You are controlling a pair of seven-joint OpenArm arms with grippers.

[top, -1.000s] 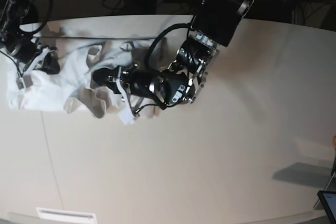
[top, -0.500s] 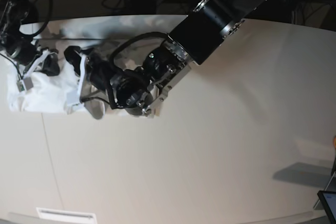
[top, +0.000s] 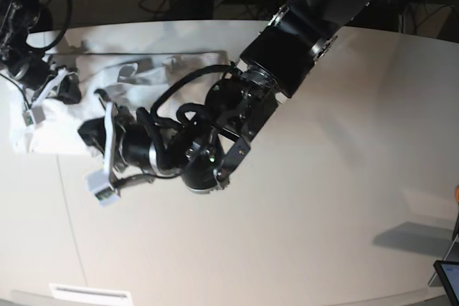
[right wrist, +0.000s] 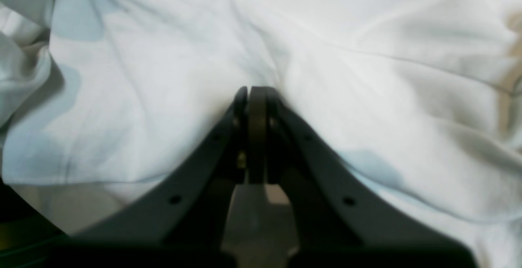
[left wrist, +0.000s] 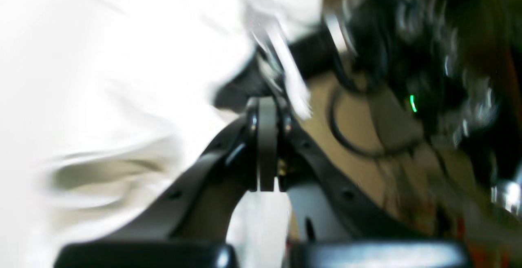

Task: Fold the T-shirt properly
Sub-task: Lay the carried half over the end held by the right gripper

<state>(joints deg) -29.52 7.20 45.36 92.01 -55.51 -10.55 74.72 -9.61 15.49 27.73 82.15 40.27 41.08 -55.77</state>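
A broad off-white tabletop [top: 323, 198] fills the base view, with dark cables and equipment in shadow behind its far edge. The large plain white short-sleeved T-shirt of soft, wrinkled cloth [top: 54, 116] lies bunched toward that view's left far corner, not yet folded flat.

The right gripper [right wrist: 255, 96] has its jaws pressed together with shirt cloth rising right at their tips, so it seems to pinch a fold, though the cloth between the pads is not plainly visible. The left gripper [left wrist: 267, 109] is likewise fully closed; its wrist view is blurred, and whether any cloth is caught between its fingers cannot be told. In the base view the left arm reaches high across the shirt's near side.

The shirt looks light and limp; it will likely sag, drag and crumple instead of holding shape, and layers may cling together. Best taken by a thin pinch at a hem, shoulder seam or sleeve edge, both holds kept well apart so the cloth stays taut
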